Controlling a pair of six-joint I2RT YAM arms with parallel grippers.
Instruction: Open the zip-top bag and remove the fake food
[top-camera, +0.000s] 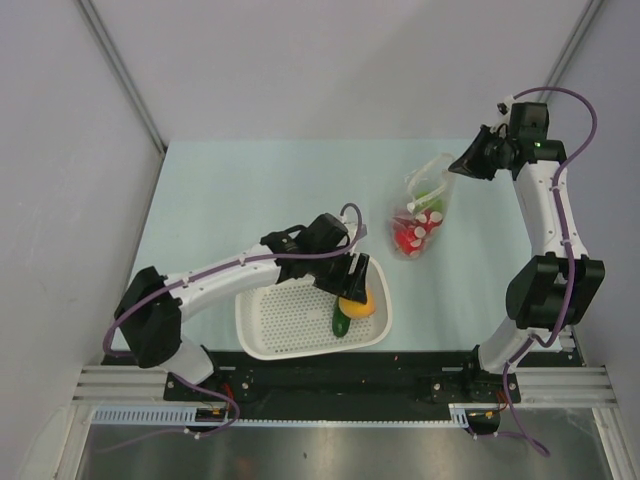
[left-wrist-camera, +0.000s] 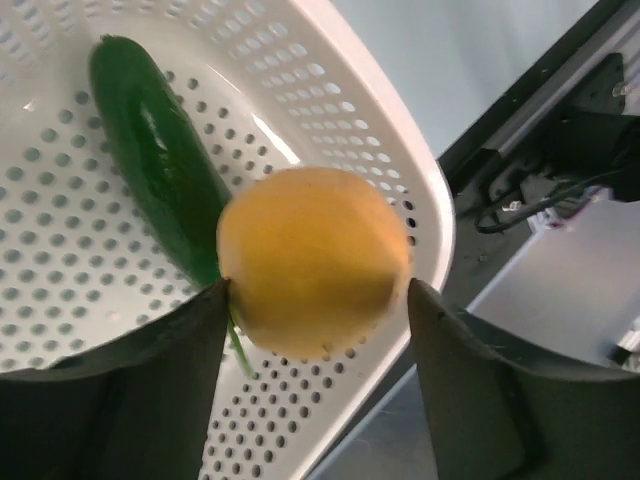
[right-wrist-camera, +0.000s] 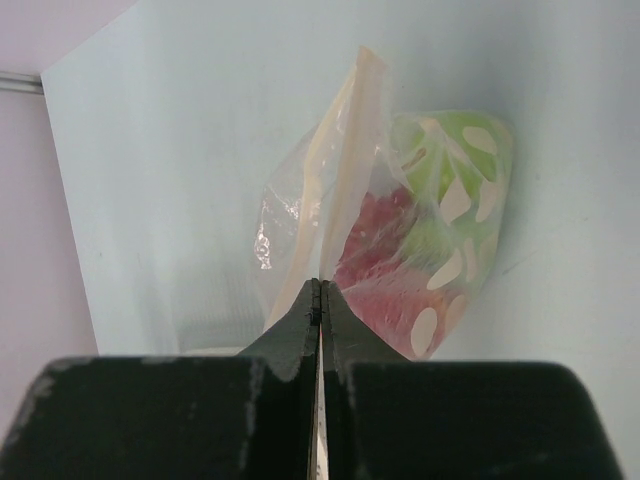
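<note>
Your left gripper reaches over the right-hand end of a white perforated basket, which sits at the near edge of the pale counter. Its two dark fingers stand apart by the width of an orange fruit, and each fingertip presses against one side of that round fruit. The fruit is just above the basket floor, close to the rim. Beside it, a dark green cucumber lies flat inside the basket, with one end passing behind the fruit in the left wrist view.

Your right gripper is well away from the basket, toward the far right of the counter. Its fingers are pressed together on the top edge of the zip-top bag, pinching the pale strip along the mouth. The clear, crinkled bag stretches away from the fingertips, and its filled end rests on the counter. Through the plastic you can make out a red piece and a green piece, both marked with pale oval spots. You cannot tell from these views whether the mouth is open.
</note>
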